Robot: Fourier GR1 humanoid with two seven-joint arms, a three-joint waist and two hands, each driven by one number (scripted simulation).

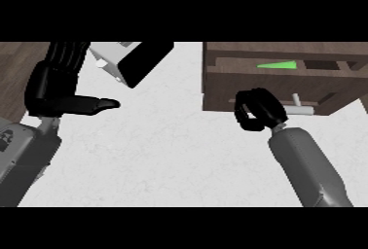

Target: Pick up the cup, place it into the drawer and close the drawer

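Observation:
The green cup [279, 64] lies on its side inside the brown wooden drawer [237, 80], which stands pulled out at the upper right. A white handle [302, 109] sticks out from the drawer's front panel. My right hand [259, 111] is at that front panel, just left of the handle, with its fingers curled and nothing in them. Whether it touches the panel I cannot tell. My left hand [57, 87] rests open at the upper left, fingers up and thumb pointing right, far from the drawer.
A white and black appliance [133, 61] stands at the back, between my left hand and the drawer. The white counter top [165, 151] spreads across the middle. A dark wooden strip [18, 73] runs along the far left edge.

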